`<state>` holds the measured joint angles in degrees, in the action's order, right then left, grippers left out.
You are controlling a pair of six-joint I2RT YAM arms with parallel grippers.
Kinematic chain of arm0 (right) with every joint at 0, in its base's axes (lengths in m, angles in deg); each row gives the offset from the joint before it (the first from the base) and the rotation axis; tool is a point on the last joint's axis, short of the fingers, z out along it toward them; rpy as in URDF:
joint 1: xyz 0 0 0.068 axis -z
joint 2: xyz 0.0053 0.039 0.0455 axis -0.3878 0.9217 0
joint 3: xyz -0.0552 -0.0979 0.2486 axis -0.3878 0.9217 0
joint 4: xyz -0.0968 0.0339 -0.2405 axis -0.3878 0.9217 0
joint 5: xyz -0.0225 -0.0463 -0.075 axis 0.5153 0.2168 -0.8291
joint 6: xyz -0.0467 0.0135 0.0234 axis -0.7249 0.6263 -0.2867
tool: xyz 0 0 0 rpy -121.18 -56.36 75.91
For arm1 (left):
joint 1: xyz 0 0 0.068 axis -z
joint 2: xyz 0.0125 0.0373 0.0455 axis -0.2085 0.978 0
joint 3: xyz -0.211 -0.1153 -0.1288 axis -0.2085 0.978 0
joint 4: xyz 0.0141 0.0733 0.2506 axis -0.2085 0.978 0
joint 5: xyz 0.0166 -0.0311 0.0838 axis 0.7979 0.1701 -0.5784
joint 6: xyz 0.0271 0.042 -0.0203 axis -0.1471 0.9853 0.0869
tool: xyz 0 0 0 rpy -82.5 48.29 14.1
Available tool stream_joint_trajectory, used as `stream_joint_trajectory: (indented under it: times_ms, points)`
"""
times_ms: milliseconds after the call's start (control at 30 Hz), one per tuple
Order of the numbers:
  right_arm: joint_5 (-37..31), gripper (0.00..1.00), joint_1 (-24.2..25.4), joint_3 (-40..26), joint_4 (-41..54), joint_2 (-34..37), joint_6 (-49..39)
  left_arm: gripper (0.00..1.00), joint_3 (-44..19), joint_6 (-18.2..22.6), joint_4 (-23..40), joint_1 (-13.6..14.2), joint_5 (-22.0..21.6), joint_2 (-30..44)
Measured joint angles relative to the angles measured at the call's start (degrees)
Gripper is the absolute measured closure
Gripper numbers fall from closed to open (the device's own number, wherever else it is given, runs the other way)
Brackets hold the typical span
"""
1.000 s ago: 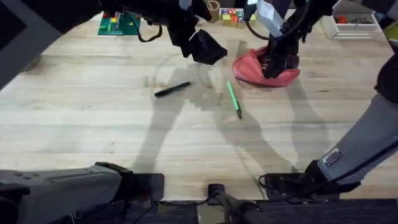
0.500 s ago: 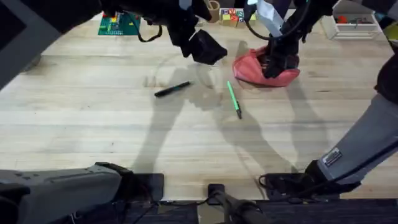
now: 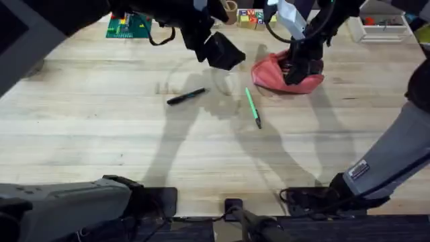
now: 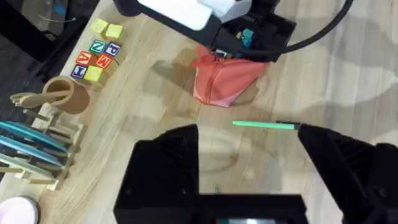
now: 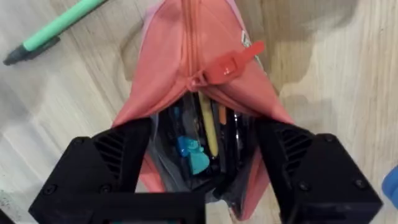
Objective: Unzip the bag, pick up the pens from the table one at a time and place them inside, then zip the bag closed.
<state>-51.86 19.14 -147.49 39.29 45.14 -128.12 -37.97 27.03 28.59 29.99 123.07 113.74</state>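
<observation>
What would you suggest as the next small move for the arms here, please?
Probably lower the open left claw onto the green pen: the bag is already partly unzipped, held apart by the right claw, and both pens lie on the table, this one nearer.

A cluster of lettered toy blocks serves as the landmark — yellow, green, red and blue faces are seen, with letters such as N, P and M. Just beside the blocks a small wooden cup is set. Past the cup, farther from the blocks, a wooden rack is placed, holding teal plates on edge. A green board is laid well apart from the blocks — flat, with coloured pieces on it.
</observation>
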Motion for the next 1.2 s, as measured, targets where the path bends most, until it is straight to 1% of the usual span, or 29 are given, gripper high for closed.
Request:
stream_joint_trajectory:
  times_ms: [133, 533, 733, 1000, 1200]
  points:
    - [0.0, 0.005, 0.0, 0.3, 0.4, -1.7, 0.2, 0.007, 0.0, 0.0, 0.0, 0.0, 0.0, 0.0]
    - [0.1, 0.006, 0.0, 0.3, 1.8, -12.8, 4.1, 0.008, 0.0, 0.0, 0.0, 0.0, 0.0, 0.0]
    - [0.1, 0.006, 0.0, 0.3, 2.1, -18.8, 9.4, 0.008, 0.0, 0.0, 0.0, 0.0, 0.0, 0.0]
    - [0.5, 0.005, 0.0, 0.3, 2.3, -27.5, 18.6, 0.008, 0.0, 0.0, 0.0, 0.0, 0.0, 0.0]
    - [0.5, 0.005, 0.0, 0.3, 2.4, -30.4, 26.3, 0.008, 0.0, 0.0, 0.0, 0.0, 0.0, 0.0]
